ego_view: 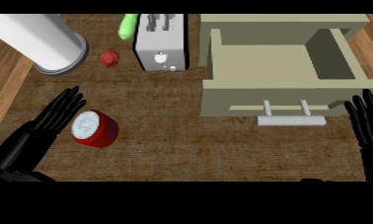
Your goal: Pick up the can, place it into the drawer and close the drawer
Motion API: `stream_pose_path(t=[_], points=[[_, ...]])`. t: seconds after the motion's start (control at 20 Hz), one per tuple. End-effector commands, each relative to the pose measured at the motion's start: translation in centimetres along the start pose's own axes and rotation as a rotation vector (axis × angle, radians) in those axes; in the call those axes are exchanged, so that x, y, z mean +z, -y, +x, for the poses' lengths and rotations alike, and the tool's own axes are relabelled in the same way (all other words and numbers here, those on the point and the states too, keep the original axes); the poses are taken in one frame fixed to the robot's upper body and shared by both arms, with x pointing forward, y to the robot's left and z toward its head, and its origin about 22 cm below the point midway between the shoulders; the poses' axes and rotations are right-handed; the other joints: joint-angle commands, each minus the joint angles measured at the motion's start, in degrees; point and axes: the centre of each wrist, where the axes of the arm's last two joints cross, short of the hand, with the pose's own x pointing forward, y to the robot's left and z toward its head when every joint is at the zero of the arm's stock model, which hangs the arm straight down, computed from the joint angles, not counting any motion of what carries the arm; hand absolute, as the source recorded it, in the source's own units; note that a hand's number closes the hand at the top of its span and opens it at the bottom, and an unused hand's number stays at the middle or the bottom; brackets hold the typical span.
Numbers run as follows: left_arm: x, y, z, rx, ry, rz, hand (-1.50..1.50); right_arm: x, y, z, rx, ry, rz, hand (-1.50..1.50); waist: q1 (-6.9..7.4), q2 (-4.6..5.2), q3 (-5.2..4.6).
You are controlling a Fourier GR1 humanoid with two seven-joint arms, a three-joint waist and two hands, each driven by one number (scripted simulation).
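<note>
The can (94, 129) stood upright on the counter just right of the left hand (53, 118), whose fingers were straight and held nothing. That hand was far nearer than the right hand (361, 122), open at the right edge. The drawer (280, 77) stood open well to the right, with bare counter between.

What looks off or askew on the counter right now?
Nothing stands out: the red can sits upright beside the left hand, the drawer is open and the toaster stands square.
</note>
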Motion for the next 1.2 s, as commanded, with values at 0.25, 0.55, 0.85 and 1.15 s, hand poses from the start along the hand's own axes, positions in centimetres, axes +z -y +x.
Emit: stream_pose_path(t=[0.25, 0.55, 0.85, 1.15], points=[[-1.0, -0.7, -4.2, -0.018, -0.022, 0.043, -1.5, 0.2, 2.0, -0.6, -0.002, 0.01, 0.016, -1.5, -0.11, 0.02, 0.01], [-1.3, -3.9, -4.8, -0.046, -0.036, 0.069, -1.5, 0.4, 0.4, -1.1, 0.005, 0.012, -0.005, -1.5, -0.12, 0.01, 0.01], [-1.0, -4.0, -7.8, -0.039, -0.067, 0.057, -1.5, 0.9, 0.9, -1.7, 0.009, 0.006, 0.017, -1.5, -0.17, 0.02, 0.01], [-0.2, -2.5, -9.7, -0.035, -0.072, 0.04, -1.5, -0.8, 0.5, 0.5, 0.001, -0.006, 0.002, -1.5, 0.0, 0.0, 0.01]])
